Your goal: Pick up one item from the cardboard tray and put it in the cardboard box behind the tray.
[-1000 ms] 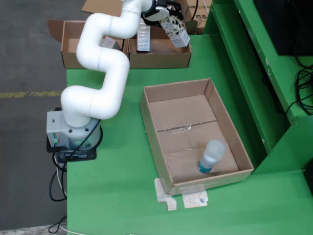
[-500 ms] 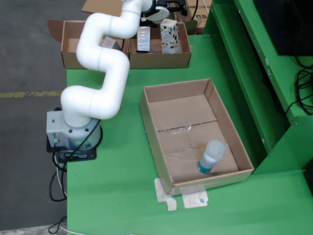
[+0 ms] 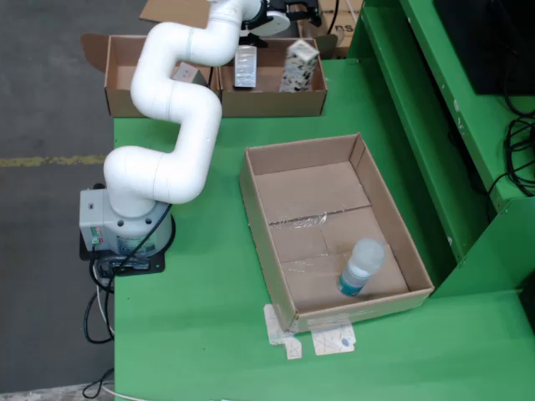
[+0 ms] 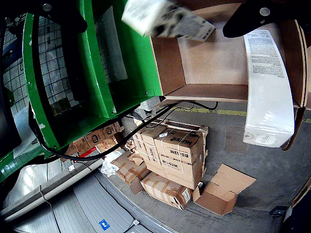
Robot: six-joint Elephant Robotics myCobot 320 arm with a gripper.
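Note:
A patterned white carton [image 3: 299, 65] leans tilted inside the cardboard box [image 3: 272, 104] behind the tray; in the wrist view this carton [image 4: 167, 19] is blurred at the top. My gripper [image 3: 288, 10] hangs just above it, open, with its dark fingers [image 4: 255, 17] spread wide and not touching the carton. A tall white labelled pack [image 3: 245, 65] stands in the same box, and this pack [image 4: 267, 87] shows at the right of the wrist view. The cardboard tray [image 3: 311, 192] holds one clear bottle [image 3: 361, 266] with a teal label near its front right corner.
A second cardboard box [image 3: 125, 58] stands left of the first, with a small grey item [image 3: 188, 73] inside. The arm's base [image 3: 125, 221] sits at the green table's left edge. A raised green frame [image 3: 435, 125] runs along the right side.
The carton was held tilted over the box, then stood upright in it. Now it leans over, let go, and the gripper has drawn up slightly.

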